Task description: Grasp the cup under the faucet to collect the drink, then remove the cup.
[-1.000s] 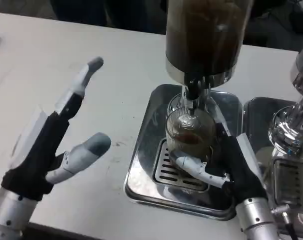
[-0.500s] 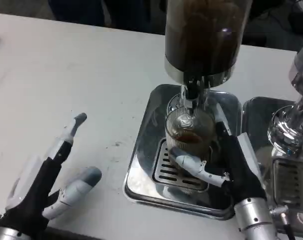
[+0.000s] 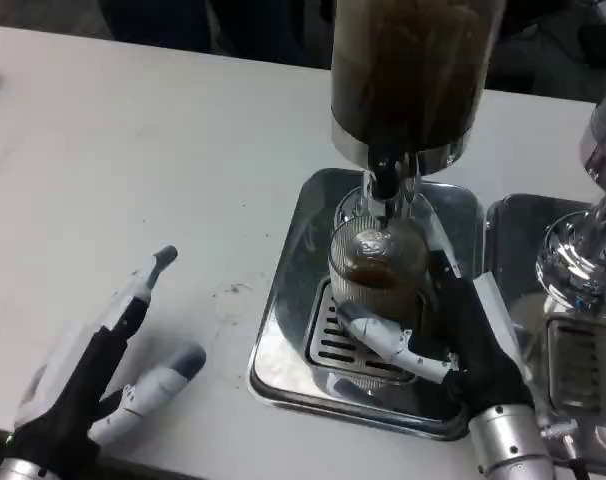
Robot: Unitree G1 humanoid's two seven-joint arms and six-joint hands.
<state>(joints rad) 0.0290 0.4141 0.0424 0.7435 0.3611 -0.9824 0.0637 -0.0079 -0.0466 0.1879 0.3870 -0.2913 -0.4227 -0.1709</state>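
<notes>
Left hand (image 3: pixel 93 375) lies low at the near table edge, fingers spread, holding nothing; likely parked clear of the work. Right hand (image 3: pixel 453 345) wraps the cup (image 3: pixel 376 265) from the side, a finger curled across its lower front, steadying it for filling. Cup stands upright on the slotted grate of the steel drip tray (image 3: pixel 283 340), directly beneath the faucet (image 3: pixel 385 185); dark drink already inside. Above, the dispenser tank (image 3: pixel 413 70) holds dark liquid. Judged: collecting stage, removal pending.
</notes>
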